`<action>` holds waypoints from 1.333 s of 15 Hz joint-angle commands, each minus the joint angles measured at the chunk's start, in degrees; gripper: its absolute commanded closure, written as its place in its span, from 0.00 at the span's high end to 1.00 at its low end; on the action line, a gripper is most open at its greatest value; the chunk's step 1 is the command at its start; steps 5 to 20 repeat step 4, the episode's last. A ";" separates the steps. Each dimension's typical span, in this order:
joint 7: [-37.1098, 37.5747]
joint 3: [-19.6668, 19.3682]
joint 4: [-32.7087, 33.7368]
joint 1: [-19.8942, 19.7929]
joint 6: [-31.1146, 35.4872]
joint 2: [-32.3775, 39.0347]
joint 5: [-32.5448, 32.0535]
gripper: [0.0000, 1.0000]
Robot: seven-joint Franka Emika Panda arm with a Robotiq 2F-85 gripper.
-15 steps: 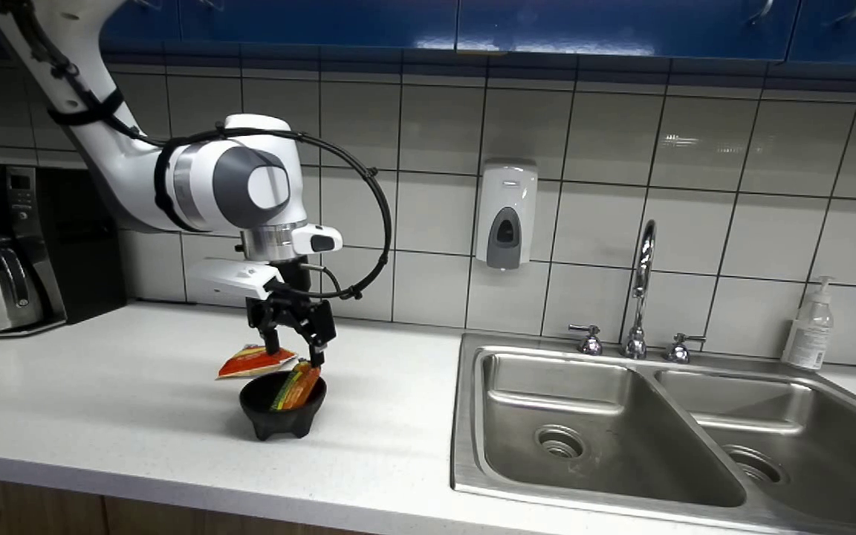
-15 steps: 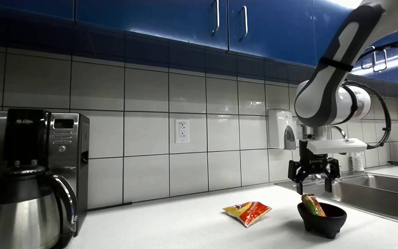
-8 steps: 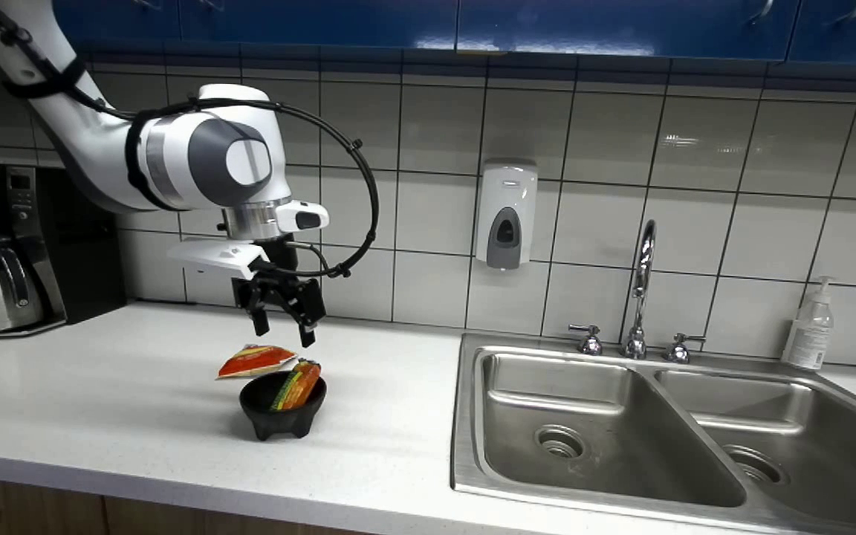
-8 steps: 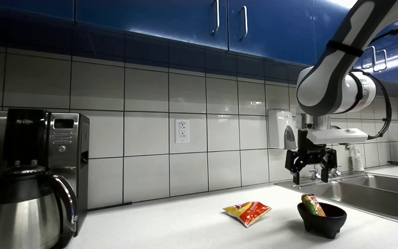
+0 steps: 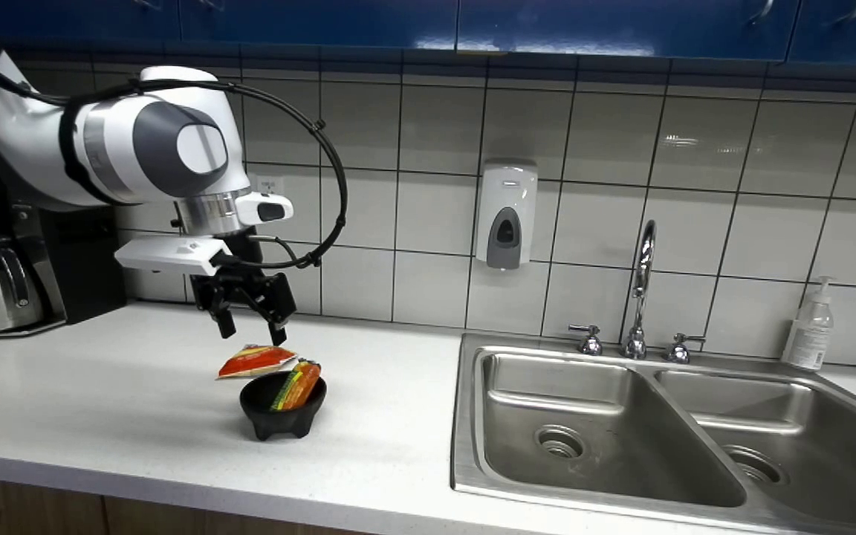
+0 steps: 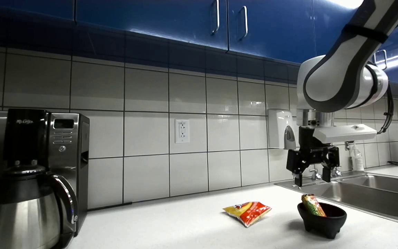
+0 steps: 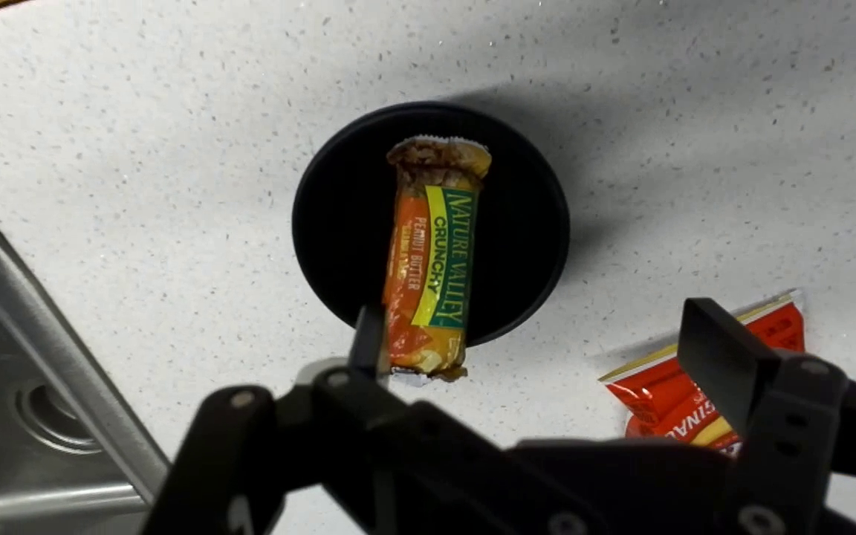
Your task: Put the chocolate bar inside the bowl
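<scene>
At the left of the wrist view, the brushed stainless-steel sink (image 7: 34, 323), let into the speckled white bench (image 7: 175, 186). Next along, the small, round, matte-black bowl (image 7: 346, 223). In it, tilted, the glossy, orange-wrapped, slim oblong bar (image 7: 432, 260) (print reads Nature Valley Crunchy; taken as the task's chocolate bar). One end sits inside, the other leans out over the rim. Placing looks done, in my judgement; step in hand would be backing off. Done well: straight up first, sideways only once clear of the jutting end, grip kept spread, since a brush there could tip the bar out. Then the black, two-fingered mechanical hand (image 6: 312, 177), raised above the bowl in both exterior views. Fingers (image 7: 725, 357) wide apart, grip released: nothing held, nothing touched; one overlaps the bar by line of sight only. Rightmost, the glossy red-and-yellow packet (image 7: 658, 394), lying apart from the bowl.
</scene>
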 commanded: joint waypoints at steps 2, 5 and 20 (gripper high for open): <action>-0.50 1.56 -0.07 -0.73 -0.37 -1.14 0.42 1.00; -0.48 1.79 0.15 -0.70 -0.51 -1.35 0.39 1.00; -0.48 1.79 0.15 -0.70 -0.51 -1.35 0.39 1.00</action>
